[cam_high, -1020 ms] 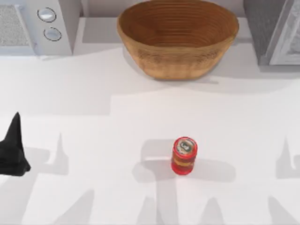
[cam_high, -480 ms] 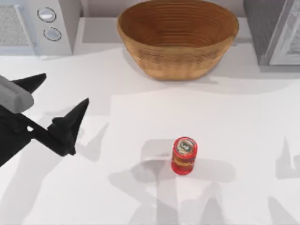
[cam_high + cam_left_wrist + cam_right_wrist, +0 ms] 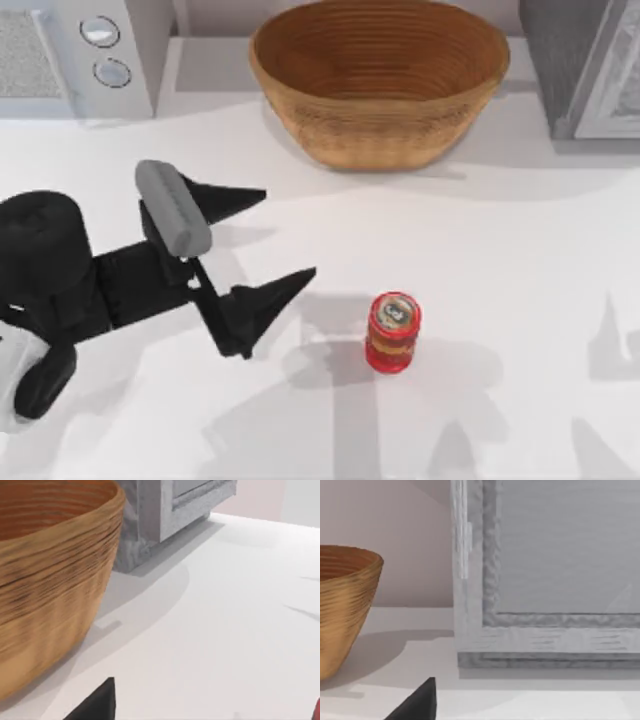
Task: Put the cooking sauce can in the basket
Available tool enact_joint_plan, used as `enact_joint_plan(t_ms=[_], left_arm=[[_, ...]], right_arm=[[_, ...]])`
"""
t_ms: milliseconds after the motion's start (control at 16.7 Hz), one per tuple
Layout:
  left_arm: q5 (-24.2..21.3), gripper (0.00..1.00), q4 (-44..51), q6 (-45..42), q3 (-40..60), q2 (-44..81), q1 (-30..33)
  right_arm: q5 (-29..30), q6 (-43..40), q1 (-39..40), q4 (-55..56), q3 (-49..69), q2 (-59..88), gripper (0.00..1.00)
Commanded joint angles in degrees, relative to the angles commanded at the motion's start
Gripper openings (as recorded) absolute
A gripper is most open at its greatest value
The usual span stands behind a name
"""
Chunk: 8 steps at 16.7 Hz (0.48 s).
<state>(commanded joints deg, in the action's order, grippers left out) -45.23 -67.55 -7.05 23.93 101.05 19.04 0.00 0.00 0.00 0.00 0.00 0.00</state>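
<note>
The cooking sauce can (image 3: 393, 332), red with a yellowish band and a silver top, stands upright on the white table a little right of centre. The basket (image 3: 380, 80), wide, woven and tan, sits at the back centre with nothing in it; its wall also shows in the left wrist view (image 3: 50, 590) and the right wrist view (image 3: 342, 610). My left gripper (image 3: 290, 232) is open, left of the can and apart from it, fingers pointing right. One left fingertip (image 3: 100, 705) and a red sliver of the can (image 3: 317, 711) show close up. A fingertip (image 3: 420, 702) of my parked right gripper stands off-centre.
A white appliance (image 3: 90, 50) with two round knobs stands at the back left. A grey cabinet (image 3: 590, 60) stands at the back right, close in front of the right wrist camera (image 3: 550, 580). Bare table lies between the can and the basket.
My left arm has swung in from the table's left edge toward the can, fingers spread. The can and the basket have not moved.
</note>
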Motion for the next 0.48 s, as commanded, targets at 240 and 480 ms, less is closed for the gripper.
enact_joint_plan(t_ms=[240,480], left_arm=[[-7.67,1.00,-11.79,-2.52,4.25,17.65,3.29],[-12.55,1.00,-19.16,-4.27,6.93,28.73,5.49]], right_arm=[[0.00,0.00,0.00,0.00,0.00,0.00,1.00],[0.00,0.00,0.00,0.00,0.00,0.00,1.00]])
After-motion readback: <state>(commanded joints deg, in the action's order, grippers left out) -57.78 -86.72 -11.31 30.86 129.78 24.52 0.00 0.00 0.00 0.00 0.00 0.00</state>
